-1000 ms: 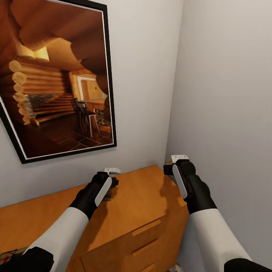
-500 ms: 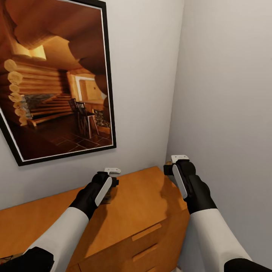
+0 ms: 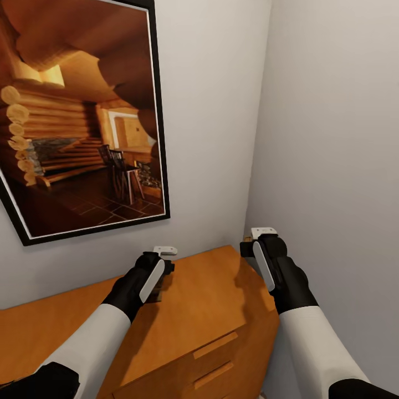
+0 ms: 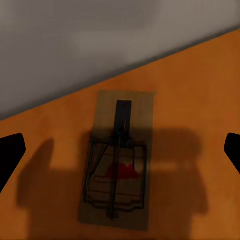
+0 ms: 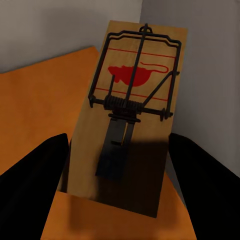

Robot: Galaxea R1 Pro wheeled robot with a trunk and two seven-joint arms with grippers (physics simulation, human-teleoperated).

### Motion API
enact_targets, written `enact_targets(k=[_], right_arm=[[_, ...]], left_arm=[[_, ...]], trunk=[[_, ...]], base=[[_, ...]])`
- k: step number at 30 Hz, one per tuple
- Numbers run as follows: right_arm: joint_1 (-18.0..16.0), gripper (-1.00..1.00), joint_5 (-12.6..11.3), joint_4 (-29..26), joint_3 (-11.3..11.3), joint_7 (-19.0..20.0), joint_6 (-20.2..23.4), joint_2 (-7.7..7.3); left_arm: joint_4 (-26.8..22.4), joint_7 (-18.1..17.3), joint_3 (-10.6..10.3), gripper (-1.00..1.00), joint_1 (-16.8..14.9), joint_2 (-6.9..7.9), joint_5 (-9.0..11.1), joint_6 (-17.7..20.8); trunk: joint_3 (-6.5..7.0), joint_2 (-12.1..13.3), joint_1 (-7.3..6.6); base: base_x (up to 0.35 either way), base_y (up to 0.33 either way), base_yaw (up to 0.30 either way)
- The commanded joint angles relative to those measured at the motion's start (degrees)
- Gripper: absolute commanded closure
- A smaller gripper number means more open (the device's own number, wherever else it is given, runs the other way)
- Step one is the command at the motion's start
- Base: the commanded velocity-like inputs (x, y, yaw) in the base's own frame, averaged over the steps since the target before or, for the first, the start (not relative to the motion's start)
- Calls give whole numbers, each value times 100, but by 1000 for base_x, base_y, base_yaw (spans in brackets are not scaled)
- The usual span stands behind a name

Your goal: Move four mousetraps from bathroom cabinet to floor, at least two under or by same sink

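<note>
Two grey walls meet in a corner at 1 o'clock of the head view. A framed cabin picture (image 3: 83,116) hangs on the left one, above the cabinet.

Cabinet (image 3: 210,299): flat orange-brown top, butted into that corner. Its front edge runs from 8 to 4 o'clock, with bar handles on the drawer fronts below it. The top is bare between the two arms, so there is room to slide there. There is none toward the walls at 12 and 2 o'clock.

Left gripper (image 3: 164,265): it hangs over the top near the back wall. In the left wrist view the dark fingertips (image 4: 11,152) stand wide apart at either edge, and a mousetrap (image 4: 118,160) lies flat on the wood between them, untouched. The trap's long axis points at the wall and its far end lies near the back edge. The gripper seems lined up to close across the trap's width.

Right gripper (image 3: 256,239): it sits at the cabinet's far right corner, close to the side wall. The right wrist view shows a second trap (image 5: 134,107) tilted up off the top, with a black finger (image 5: 35,175) against each long side. It reads as clamped and lifted, though the contact itself is in shadow. This trap's far end is near the wall, so I judge pulling back toward 6 o'clock the safe way out.

No floor or sink is visible. Both traps still have to go down there.
</note>
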Motion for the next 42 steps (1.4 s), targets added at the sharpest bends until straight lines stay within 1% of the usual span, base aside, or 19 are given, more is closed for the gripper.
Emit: enact_targets(k=[1,7,16,42], right_arm=[[-5,100,-48,-4,6,-49,19,0],[-5,100,-48,-4,6,-49,19,0],[-4,100,-48,-4,6,-49,19,0],[-7,100,-57,-12,-11,-46,19,0]], left_arm=[[-2,56,-16,-100,-5,3,60,13],[43,50,-2,-100,-6,8,63,1],[74,10,4,-100,-7,20,122,-43],[91,-9,3,-100,-7,21,139,-47]], trunk=[[-8,-5,1],[-8,-5,1],[-8,-5,1],[-8,-5,1]], base=[[2,0,0],[0,0,0],[0,0,0],[0,0,0]])
